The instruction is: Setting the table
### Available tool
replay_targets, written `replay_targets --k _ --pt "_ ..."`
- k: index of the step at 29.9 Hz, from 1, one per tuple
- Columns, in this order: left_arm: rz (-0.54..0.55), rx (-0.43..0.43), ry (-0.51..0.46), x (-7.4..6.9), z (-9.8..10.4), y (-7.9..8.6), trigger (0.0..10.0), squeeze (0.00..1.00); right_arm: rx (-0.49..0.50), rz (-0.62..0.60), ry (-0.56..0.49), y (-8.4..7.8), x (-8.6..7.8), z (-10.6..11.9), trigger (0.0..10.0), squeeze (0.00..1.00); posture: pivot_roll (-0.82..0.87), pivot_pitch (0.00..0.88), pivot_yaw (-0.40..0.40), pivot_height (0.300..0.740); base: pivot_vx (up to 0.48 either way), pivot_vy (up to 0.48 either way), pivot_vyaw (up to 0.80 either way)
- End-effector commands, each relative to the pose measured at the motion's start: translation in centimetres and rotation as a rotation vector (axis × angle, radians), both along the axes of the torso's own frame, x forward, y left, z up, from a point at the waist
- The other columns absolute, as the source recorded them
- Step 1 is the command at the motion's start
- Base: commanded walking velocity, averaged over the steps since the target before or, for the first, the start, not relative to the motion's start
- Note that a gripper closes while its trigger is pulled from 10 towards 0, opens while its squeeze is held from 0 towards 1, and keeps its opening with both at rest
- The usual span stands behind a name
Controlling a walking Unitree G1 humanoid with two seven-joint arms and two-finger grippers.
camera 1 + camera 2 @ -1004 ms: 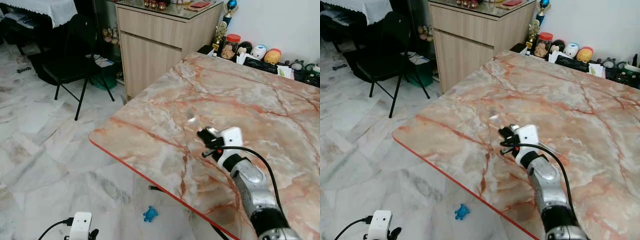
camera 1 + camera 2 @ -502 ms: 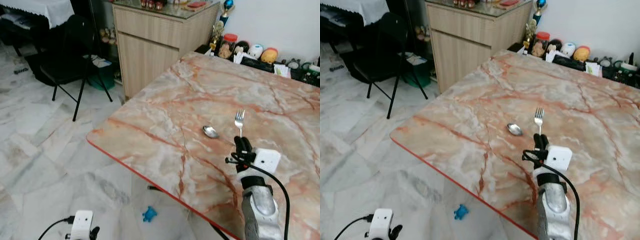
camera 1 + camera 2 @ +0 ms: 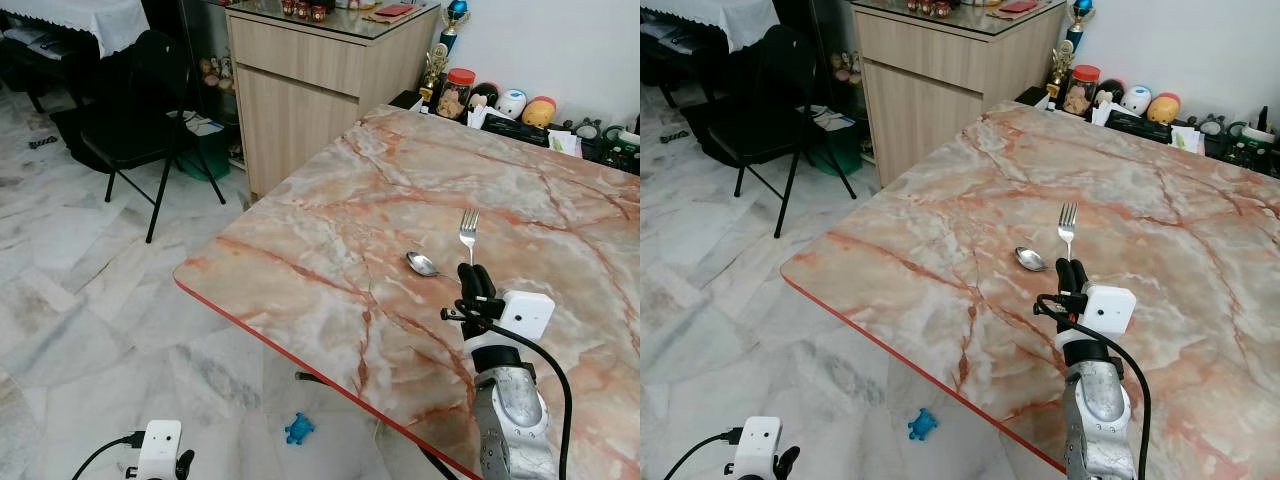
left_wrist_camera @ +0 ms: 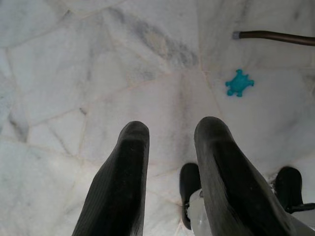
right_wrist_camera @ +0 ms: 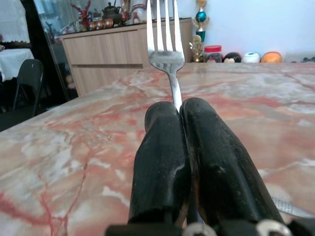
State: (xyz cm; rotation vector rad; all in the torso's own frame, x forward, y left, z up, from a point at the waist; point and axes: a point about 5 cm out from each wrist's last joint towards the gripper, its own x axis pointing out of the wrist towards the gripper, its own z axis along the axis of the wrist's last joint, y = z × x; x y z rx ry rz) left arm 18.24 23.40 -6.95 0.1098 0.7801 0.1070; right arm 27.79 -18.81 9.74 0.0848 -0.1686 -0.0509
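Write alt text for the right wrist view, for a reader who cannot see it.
The right pincer grips a silver fork by its handle, tines pointing away from the camera, just above a pink-veined marble table. Behind stand a wooden cabinet, a black chair and small ornaments along a white wall.

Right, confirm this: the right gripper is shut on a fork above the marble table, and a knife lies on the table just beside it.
One thing is wrong: it is a spoon, not a knife, that lies beside it, as the left eye view shows. The rest stands: the right gripper is shut on the fork above the marble table.
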Motion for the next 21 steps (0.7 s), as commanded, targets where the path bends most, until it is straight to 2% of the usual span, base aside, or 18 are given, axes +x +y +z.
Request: replay_targets --k 1,19,21 --pt "0.027 0.007 0.014 -0.60 -0.25 0.25 10.0 0.00 -0.008 -0.009 -0.029 -0.09 0.25 0.92 10.0 0.00 0.13 0.000 -0.056 0.740 0.000 0.000 -0.77" --pt "0.050 0.048 -0.025 -0.10 0.33 1.14 10.0 0.00 -0.022 -0.011 -0.038 0.34 0.77 1.13 10.0 0.00 0.14 0.000 -0.053 0.740 0.000 -0.013 -0.77" --pt "0.051 0.048 -0.028 -0.03 0.38 1.15 10.0 0.00 -0.023 -0.013 -0.057 0.31 0.81 1.38 10.0 0.00 0.14 0.000 -0.053 0.740 0.000 -0.244 0.00"
